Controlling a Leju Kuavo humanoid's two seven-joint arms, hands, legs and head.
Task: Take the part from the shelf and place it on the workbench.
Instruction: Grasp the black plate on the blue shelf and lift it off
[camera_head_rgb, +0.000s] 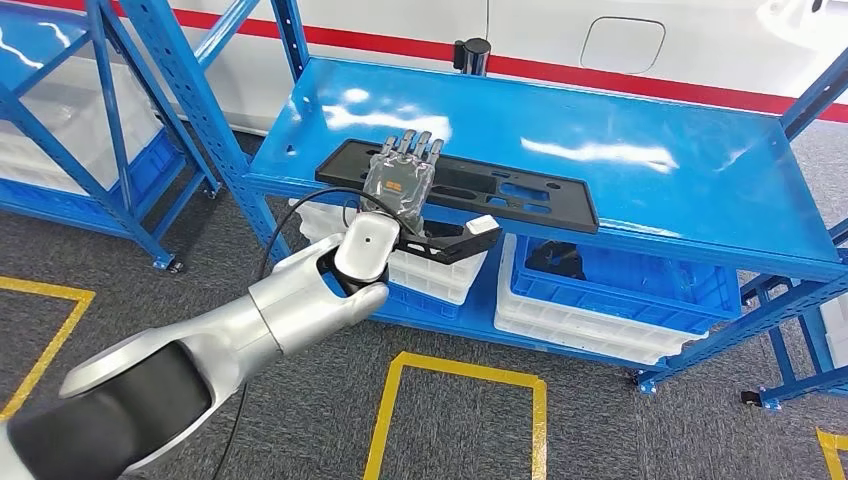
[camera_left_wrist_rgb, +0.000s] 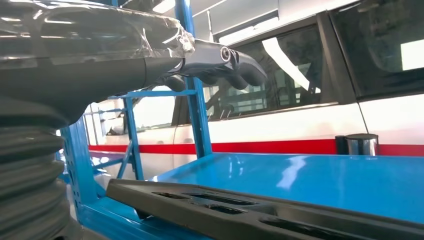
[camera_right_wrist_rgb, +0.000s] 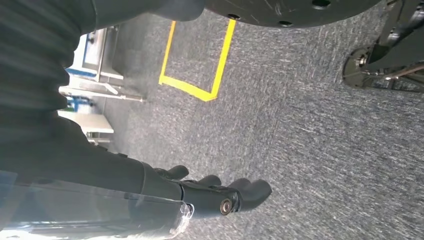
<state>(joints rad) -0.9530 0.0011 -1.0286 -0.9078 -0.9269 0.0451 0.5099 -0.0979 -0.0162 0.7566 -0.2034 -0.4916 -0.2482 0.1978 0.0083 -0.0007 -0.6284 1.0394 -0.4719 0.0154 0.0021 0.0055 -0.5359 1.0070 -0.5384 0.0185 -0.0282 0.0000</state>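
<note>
Left hand (camera_head_rgb: 402, 172) flat over black part (camera_head_rgb: 520, 195) on blue shelf (camera_head_rgb: 650, 150), fingers straight, holding nothing. Right hand (camera_right_wrist_rgb: 210, 192) above grey floor (camera_right_wrist_rgb: 310, 140), fingers loose, empty.

The left arm (camera_head_rgb: 230, 335) reaches forward and up, its silver wrist bent toward the shelf (camera_head_rgb: 700, 180). The left hand (camera_head_rgb: 400, 175) is stretched out flat above the shelf's top, palm down, fingers (camera_head_rgb: 418, 148) straight and side by side, holding nothing. The right hand (camera_right_wrist_rgb: 210, 195) hangs low over the floor, away from the shelf, fingers slightly curled and apart, empty.
</note>
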